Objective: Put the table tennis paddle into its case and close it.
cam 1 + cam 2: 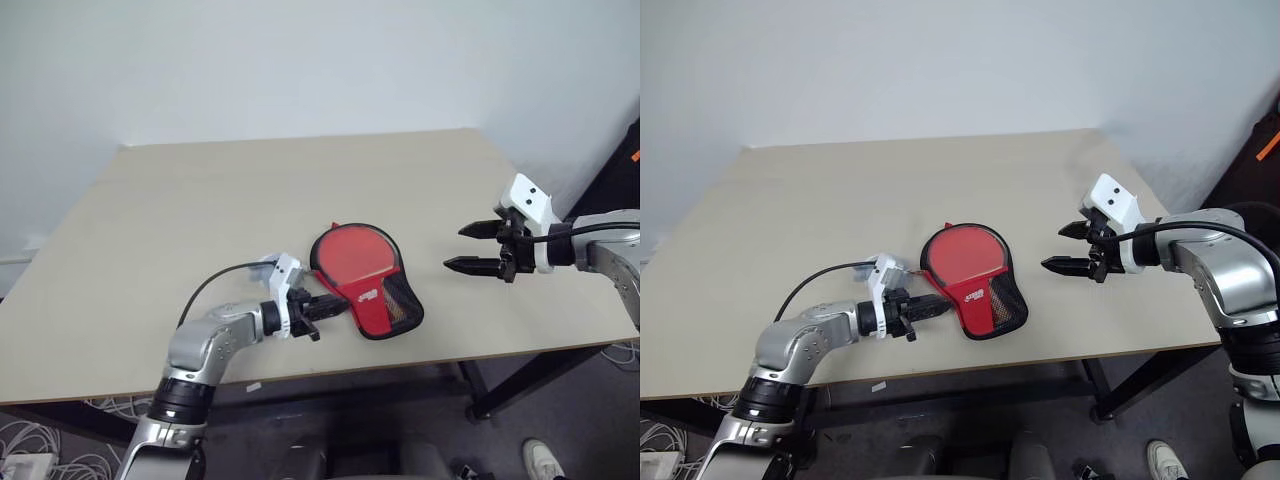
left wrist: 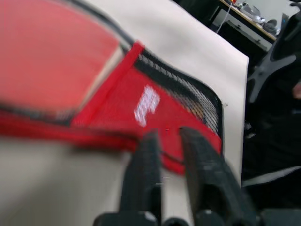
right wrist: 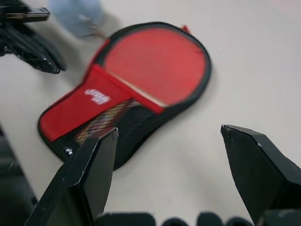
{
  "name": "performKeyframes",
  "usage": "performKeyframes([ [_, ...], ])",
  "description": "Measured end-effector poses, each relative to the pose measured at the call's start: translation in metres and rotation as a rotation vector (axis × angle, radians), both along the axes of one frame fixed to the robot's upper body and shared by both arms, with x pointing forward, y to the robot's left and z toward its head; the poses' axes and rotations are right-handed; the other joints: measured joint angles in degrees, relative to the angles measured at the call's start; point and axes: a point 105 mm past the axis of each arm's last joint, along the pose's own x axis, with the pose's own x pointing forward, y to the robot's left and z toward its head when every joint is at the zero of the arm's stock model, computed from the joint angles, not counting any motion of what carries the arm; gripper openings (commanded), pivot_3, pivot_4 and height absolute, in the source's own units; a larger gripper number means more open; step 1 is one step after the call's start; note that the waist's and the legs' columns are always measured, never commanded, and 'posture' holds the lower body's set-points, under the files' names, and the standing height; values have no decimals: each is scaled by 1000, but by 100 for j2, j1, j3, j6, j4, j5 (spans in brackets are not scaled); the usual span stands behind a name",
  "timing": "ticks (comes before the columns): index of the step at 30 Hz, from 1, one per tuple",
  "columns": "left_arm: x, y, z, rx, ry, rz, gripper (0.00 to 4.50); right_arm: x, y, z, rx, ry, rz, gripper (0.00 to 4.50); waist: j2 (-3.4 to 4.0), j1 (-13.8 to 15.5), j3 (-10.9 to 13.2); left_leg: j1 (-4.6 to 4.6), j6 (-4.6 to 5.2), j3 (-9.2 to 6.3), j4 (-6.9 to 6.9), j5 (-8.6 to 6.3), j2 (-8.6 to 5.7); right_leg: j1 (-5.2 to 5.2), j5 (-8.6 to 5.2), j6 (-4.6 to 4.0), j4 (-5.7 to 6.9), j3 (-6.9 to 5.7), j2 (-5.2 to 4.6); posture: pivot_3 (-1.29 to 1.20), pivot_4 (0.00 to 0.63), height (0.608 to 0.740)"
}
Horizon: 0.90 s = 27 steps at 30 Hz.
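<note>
Left eye view, nearest first: the left gripper (image 1: 318, 305) sits low over the table (image 1: 200, 210) at the near edge of the case (image 1: 385, 300), its two black fingers (image 2: 146, 179) drawn close with a thin gap between them and nothing pinched, the tips just beside the case's red hem. The case lies flat near the table's front edge, red and clear side up, with the table tennis paddle (image 1: 352, 252) already inside it: the round red blade shows through the clear window and the striped handle behind the black mesh. Farther off to the right, the right gripper (image 1: 484, 247) hangs above the table well apart from the case, jaws spread wide and empty. I judge the case light and floppy, its plastic front slick, stiffened only where the paddle fills it, so it would likely skid if pushed; the better hold looks to be the fabric hem by the handle end, or the small zip pull, which I cannot make out clearly. Count: one paddle, one case, two grippers, one table.
</note>
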Motion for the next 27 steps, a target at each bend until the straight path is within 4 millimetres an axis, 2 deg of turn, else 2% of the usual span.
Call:
performKeyframes([
  [7,-20,-7,-18,-43,168,-19,4067,2,6,-5,13,6,-5,3819,-1,42,1,-6,1,-8,7,1,2,1,0,0,0,-1,-10,0,0,698],
  [14,-20,-22,-17,-82,231,-16,4067,1,10,-10,27,21,-29,3819,-1,159,-1,-3,1,-3,10,1,-3,6,0,0,0,-1,-11,0,0,698],
  [27,1,-68,-13,-114,413,11,4067,-3,15,-15,66,30,-82,3819,-3,215,-2,-6,1,-3,20,1,-17,18,-2,7,-1,-5,-19,0,0,698],
])
